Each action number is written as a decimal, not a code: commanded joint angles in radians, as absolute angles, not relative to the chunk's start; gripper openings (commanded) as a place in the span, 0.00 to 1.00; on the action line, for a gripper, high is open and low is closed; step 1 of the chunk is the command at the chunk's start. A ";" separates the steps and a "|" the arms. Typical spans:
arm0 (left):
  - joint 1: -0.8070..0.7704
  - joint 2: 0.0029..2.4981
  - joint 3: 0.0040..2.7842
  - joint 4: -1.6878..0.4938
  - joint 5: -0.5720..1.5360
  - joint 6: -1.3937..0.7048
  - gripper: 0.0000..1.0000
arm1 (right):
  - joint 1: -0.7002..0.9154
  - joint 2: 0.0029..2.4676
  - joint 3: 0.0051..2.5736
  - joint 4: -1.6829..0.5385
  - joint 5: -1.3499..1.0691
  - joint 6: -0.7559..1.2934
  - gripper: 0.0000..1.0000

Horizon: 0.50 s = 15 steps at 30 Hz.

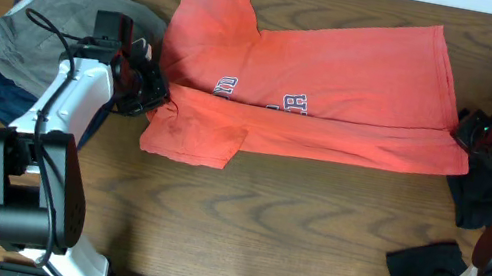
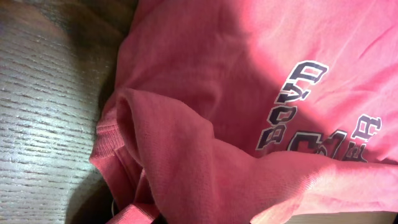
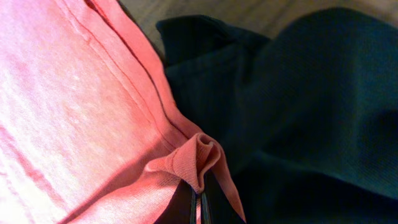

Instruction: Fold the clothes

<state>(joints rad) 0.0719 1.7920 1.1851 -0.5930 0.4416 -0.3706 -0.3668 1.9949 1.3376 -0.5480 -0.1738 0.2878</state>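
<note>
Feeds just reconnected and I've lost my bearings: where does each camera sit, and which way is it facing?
Overhead: above the table, facing down; T-shirt stretched between left gripper and right gripper.
Left wrist: close on the lettering; own gripper hidden.
Right wrist: along its fingertips pinching the hem, dark garment beside.
Shared: the T-shirt.

Reads evenly lit and sharp from overhead. Glares on the T-shirt (image 2: 323, 37) ahead of the left gripper (image 1: 154, 93), darkens nearer it. Blurs slightly around the right gripper (image 3: 200, 202).
</note>
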 commanded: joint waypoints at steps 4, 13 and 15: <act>0.079 1.797 1.185 -0.588 0.434 -0.381 0.06 | -0.335 2.003 1.332 -0.496 -0.215 0.283 0.03; 0.079 1.797 1.185 -0.589 0.434 -0.406 0.08 | -0.334 2.001 1.332 -0.475 -0.286 0.271 0.36; 0.079 1.797 1.185 -0.594 0.434 -0.406 0.16 | -0.339 1.992 1.334 -0.482 -0.302 0.272 0.43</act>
